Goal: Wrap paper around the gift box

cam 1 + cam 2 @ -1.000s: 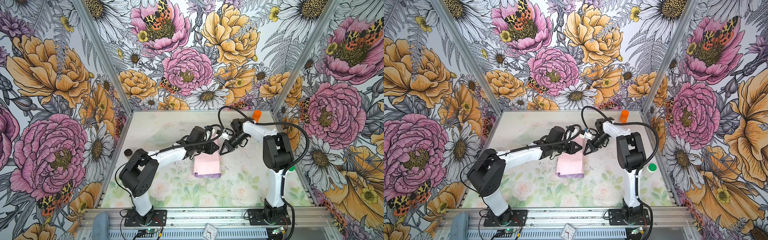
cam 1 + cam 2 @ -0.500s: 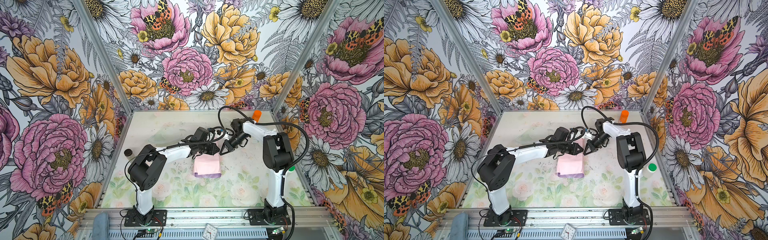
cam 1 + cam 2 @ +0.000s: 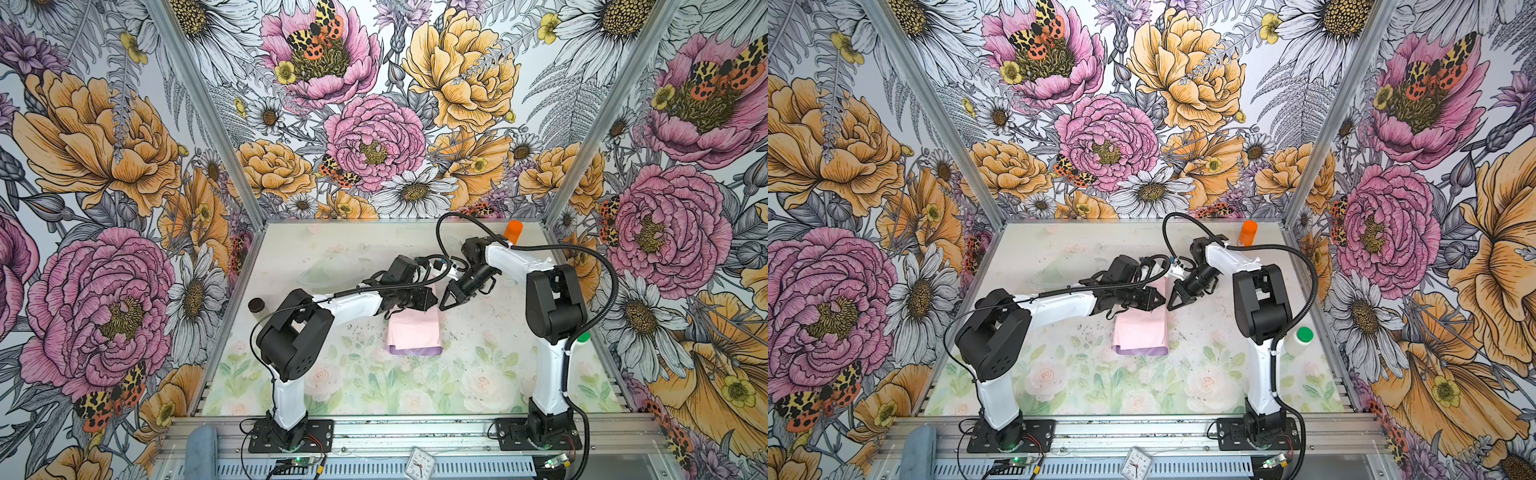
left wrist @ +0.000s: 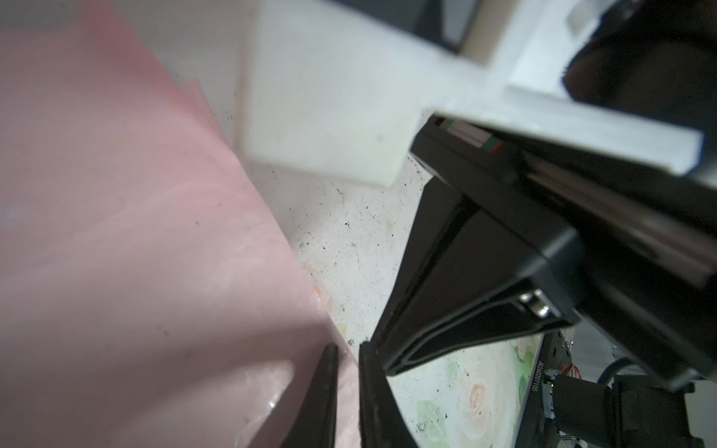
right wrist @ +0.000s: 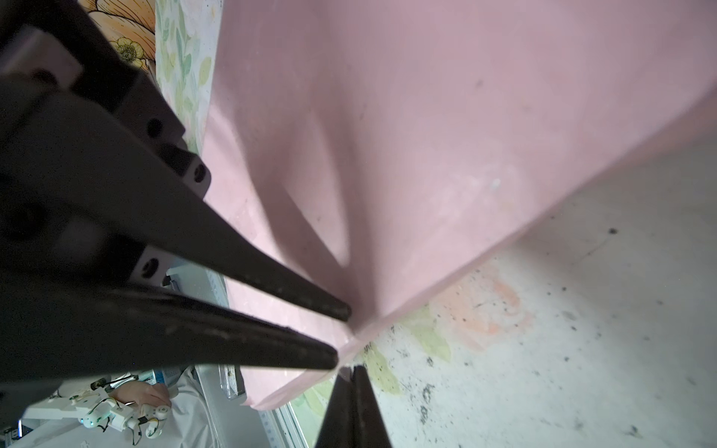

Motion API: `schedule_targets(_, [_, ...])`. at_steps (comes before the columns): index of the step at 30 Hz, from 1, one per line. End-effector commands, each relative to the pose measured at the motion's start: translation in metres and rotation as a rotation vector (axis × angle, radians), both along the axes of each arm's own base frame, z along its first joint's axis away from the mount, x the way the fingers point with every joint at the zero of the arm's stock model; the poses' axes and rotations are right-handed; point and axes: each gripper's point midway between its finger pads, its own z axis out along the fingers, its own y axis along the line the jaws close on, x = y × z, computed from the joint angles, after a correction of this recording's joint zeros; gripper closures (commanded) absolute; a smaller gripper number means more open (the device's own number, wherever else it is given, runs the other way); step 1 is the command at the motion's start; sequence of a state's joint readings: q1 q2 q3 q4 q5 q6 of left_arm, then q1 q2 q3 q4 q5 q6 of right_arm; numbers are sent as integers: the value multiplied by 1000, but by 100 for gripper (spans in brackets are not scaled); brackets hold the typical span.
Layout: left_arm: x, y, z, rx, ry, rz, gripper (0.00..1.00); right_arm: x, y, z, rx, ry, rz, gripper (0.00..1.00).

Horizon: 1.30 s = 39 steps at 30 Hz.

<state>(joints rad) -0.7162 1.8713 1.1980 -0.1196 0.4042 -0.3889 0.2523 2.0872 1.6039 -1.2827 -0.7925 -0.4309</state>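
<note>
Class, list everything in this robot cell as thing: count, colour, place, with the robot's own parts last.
paper: one, pale pink, lilac front edge, folded parcel mid-table
orange container: one, orange, far right corner
white bottle: one, green cap, right edge
round thing: one, dark, left edge
clear plastic piece: one, transparent, back, left of centre
clock: one, white, front rail
cloth roll: one, blue-grey, front left rail
table: one, pale floral top
arms: two, white and black, based on front rail
left gripper: one, black, at parcel's far edge
right gripper: one, black, tip beside the left gripper's
</note>
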Motion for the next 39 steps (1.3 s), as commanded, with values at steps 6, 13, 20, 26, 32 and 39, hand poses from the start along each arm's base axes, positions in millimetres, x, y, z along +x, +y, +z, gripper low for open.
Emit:
schedule_targets(6, [-2, 17, -27, 76, 14, 37, 85, 12, -1, -1, -35, -38, -10, 79])
schedule_targets(13, [-2, 16, -25, 71, 9, 37, 85, 13, 0, -7, -35, -23, -14, 79])
schedule_targets(20, [-1, 18, -24, 73, 6, 42, 86, 17, 0, -16, -48, -19, -22, 78])
schedule_targets(26, [-2, 18, -23, 74, 5, 41, 86, 24, -1, -20, -48, -27, -41, 76])
schedule_targets(32, [-1, 18, -22, 73, 3, 43, 85, 29, 2, -21, -31, -32, -48, 73])
schedule_targets(39, [-1, 20, -23, 76, 5, 46, 85, 37, 0, -28, -43, -33, -69, 70])
